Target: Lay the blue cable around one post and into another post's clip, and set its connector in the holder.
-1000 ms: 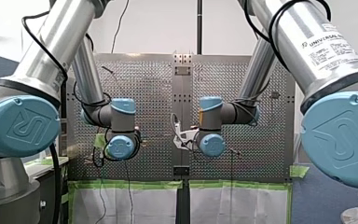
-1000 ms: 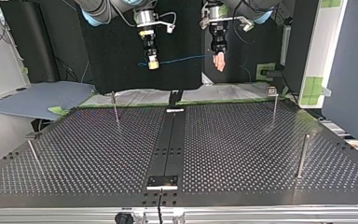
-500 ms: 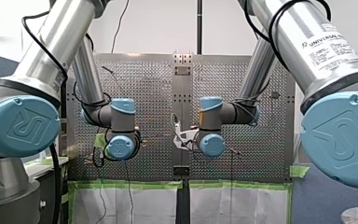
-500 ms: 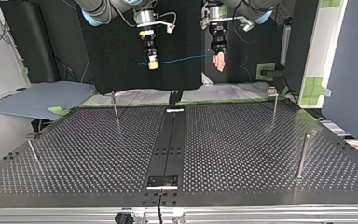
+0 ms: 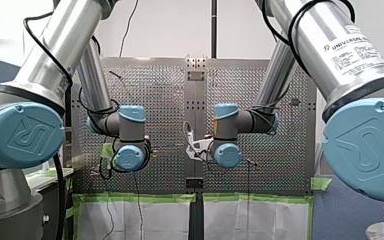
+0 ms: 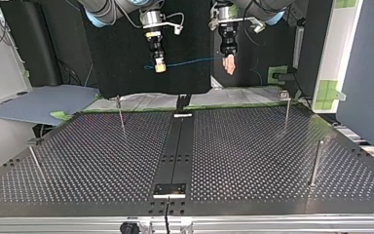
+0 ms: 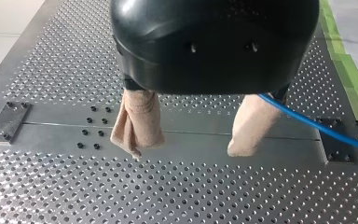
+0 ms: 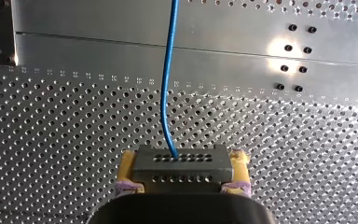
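Table point(image 6: 253, 146), edge posts point(image 6: 315, 163), right claw point(image 8: 182, 161) (gripping connector point(image 8: 182, 171)) aloft

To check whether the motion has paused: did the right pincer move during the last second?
No. In the top view my right pincer, shut on the connector, keeps its place against the dark backdrop.

Front view: bright, even rm light; white wall point(image 5: 170, 25) near blown out; soft highlights run along my left arm point(image 5: 65, 40) & my right arm point(image 5: 325, 45). Top view: dimmer, dark backdrop point(image 6: 126, 58), faint sheen on table point(image 6: 253, 146). Left wrist view: diffuse light, dull gloss on my left gripper point(image 7: 184, 149) body, close & soft-focus. Right wrist view: bright glare patch on centre plate point(image 8: 279, 49)
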